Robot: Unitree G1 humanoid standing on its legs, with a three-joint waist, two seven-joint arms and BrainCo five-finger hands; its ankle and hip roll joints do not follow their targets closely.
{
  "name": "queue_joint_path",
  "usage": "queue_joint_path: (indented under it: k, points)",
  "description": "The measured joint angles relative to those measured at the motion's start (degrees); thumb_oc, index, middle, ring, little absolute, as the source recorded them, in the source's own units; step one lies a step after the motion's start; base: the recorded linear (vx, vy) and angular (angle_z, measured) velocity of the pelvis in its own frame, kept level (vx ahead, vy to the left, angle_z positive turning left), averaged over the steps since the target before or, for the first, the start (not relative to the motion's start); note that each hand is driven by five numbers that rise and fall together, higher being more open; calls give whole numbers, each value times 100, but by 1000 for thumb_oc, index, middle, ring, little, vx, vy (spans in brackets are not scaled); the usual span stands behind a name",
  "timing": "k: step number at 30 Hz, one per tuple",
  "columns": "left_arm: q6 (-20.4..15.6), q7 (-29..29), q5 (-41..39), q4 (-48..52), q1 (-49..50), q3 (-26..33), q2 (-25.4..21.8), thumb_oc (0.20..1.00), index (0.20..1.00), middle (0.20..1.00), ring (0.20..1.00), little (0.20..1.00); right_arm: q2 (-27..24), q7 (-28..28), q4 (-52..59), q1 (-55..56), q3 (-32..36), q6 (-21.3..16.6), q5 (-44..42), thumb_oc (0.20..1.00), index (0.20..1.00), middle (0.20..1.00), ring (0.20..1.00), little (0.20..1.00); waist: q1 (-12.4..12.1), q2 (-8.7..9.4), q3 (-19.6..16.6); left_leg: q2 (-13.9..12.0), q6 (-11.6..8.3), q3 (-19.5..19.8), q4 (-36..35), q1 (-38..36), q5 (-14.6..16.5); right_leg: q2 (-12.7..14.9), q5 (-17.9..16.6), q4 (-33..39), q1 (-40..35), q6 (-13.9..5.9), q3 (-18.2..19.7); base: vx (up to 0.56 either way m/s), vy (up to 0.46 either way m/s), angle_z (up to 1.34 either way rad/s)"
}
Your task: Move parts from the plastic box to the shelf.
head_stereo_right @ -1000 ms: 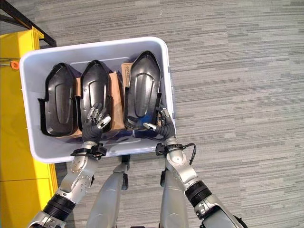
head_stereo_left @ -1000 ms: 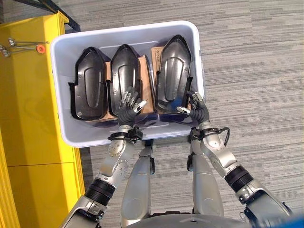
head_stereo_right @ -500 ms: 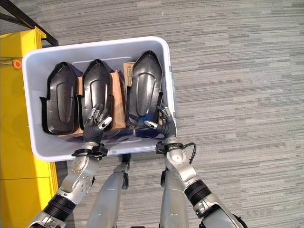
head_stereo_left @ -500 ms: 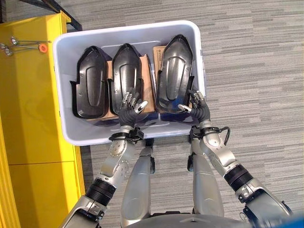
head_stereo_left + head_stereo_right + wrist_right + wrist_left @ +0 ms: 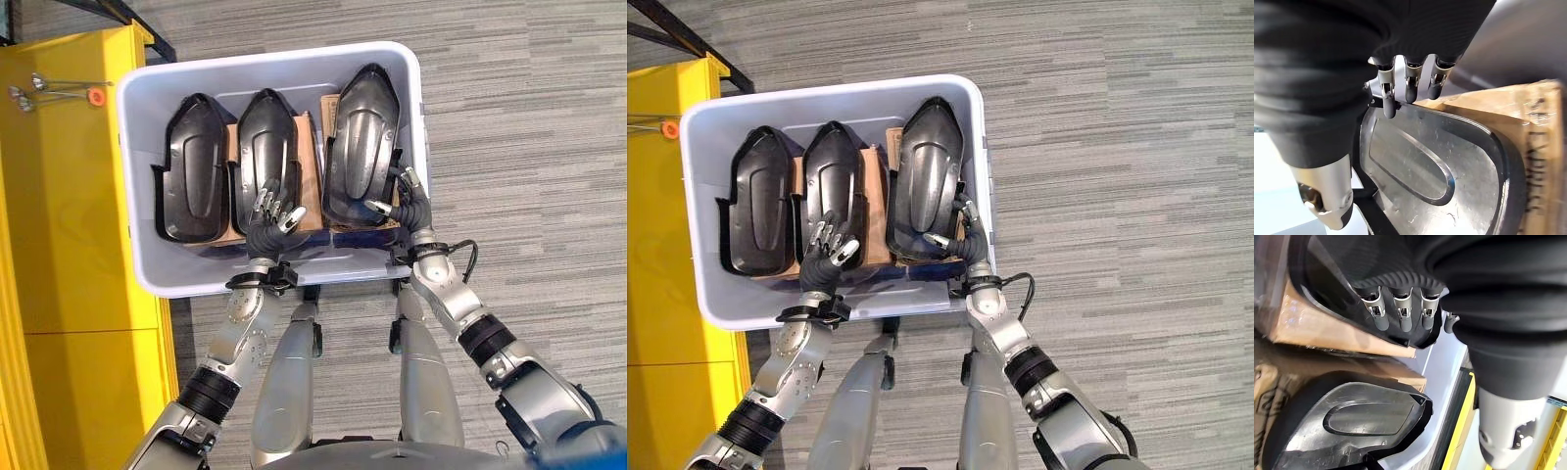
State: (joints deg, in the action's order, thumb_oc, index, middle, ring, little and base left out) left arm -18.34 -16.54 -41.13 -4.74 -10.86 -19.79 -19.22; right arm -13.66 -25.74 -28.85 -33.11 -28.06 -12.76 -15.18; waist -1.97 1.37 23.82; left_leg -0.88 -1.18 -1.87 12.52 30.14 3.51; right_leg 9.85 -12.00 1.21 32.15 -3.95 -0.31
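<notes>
Right hand (image 5: 407, 201), fingers loosely spread, at right part's (image 5: 359, 137) near end; left hand (image 5: 269, 217) likewise on middle part (image 5: 263, 147). Parts look stiff, glossy, likely slippery: grip rims.

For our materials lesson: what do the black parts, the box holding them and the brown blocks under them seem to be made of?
Black parts: likely moulded plastic, glossy, with bright highlights on curved shells. Box: pale, opaque plastic, smooth rounded rim. Brown blocks: probably cardboard, matt, with sharp folded edges.
</notes>
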Motion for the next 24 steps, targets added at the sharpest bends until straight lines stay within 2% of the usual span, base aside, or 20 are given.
queue_joint_path:
  k: [5,14,24]
  points:
    - [-12,1,-3,-1,-12,2,-9,1000,1000,1000,1000,1000,-32,-144,-382,-155,-10,79,441,1000,1000,1000,1000,1000,-149,-85,-46,38,8,82,53,41,-6,22,-2,-10,-11,-2,-58,-5,1,6]
    - [-12,28,-28,-7,-56,-54,-1,1000,1000,1000,1000,1000,-40,-136,-693,-300,-78,148,766,1000,1000,1000,1000,1000,-151,-86,-46,48,16,95,139,85,-9,28,-19,-19,-12,-5,-64,0,0,0]
    - [-19,43,-32,-126,-67,-54,-2,1000,1000,1000,1000,1000,-212,73,-407,-132,-171,232,988,1000,1000,1000,1000,1000,-88,-83,-45,51,18,94,163,107,-8,29,-17,-20,-12,3,-66,0,0,0]
